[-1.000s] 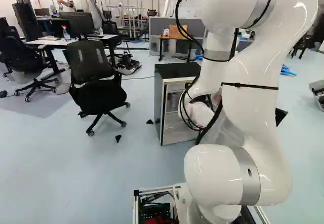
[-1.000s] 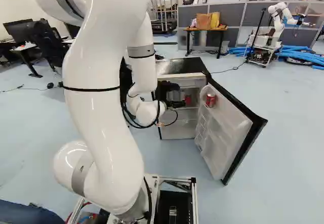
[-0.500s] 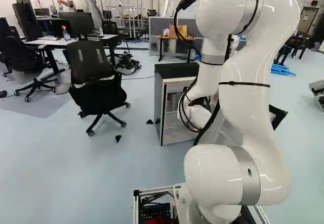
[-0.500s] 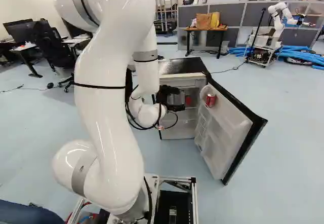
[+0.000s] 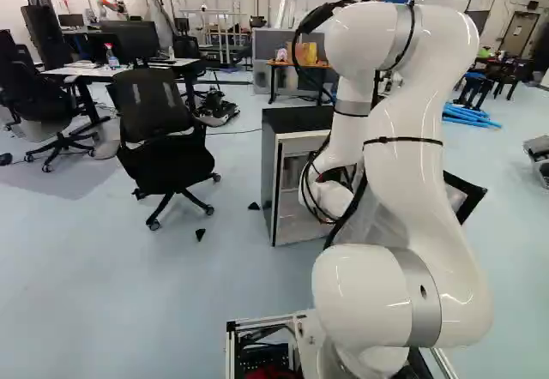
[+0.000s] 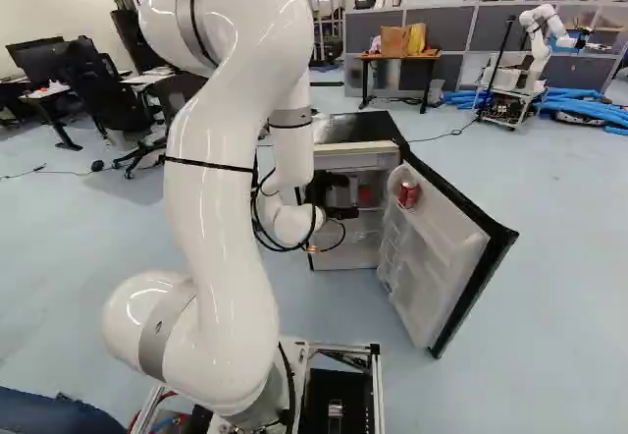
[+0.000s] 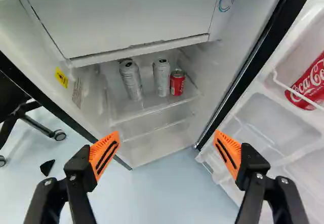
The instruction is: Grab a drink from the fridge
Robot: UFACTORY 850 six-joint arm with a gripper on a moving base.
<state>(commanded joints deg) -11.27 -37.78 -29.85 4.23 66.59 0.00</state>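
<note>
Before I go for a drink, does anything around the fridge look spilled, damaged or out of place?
No spill or obvious damage shows on the three cans inside. One oddity: two small black pieces lie loose on the floor between the office chair and the fridge; their purpose is unclear.

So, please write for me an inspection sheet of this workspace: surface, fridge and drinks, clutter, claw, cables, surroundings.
Surface: shelf holds three upright cans; no spill seen.
Fridge: door wide open.
Drinks: two silver cans and a shorter red can on the shelf; another red can in the door.
Clutter: two small black pieces on the floor.
Claw: open, holding nothing, facing the shelf.
Cables: black loops hang along the arm; a thin one lies on the floor behind the fridge.
Surroundings: office chair, desk, another robot.
</note>
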